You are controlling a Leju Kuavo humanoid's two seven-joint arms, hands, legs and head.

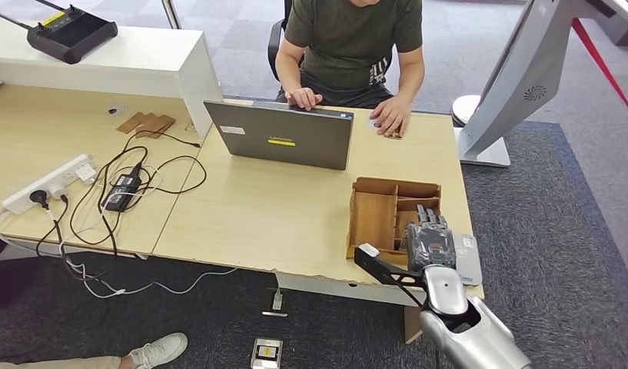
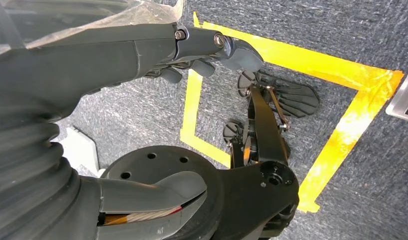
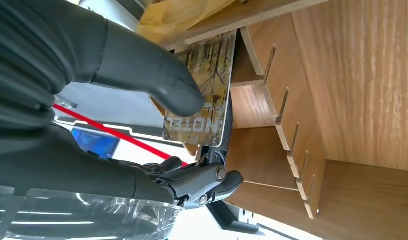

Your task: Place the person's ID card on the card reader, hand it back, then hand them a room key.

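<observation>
Robot's right hand (image 3: 187,145) pinched a hotel key card (image 3: 204,95) between thumb and fingers at the wooden organizer (image 1: 380,211). Its left hand (image 2: 202,52) hung with fingers open, holding nothing.

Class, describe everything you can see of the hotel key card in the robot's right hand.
The hotel key card is a thin, glossy rectangle printed with a brownish tree scene and the word HOTEL near one end. The right hand pinches it, the thick grey thumb pressing its printed face. It stands at the slotted wooden organizer on the desk's near right corner; whether it touches the wood is unclear.
</observation>
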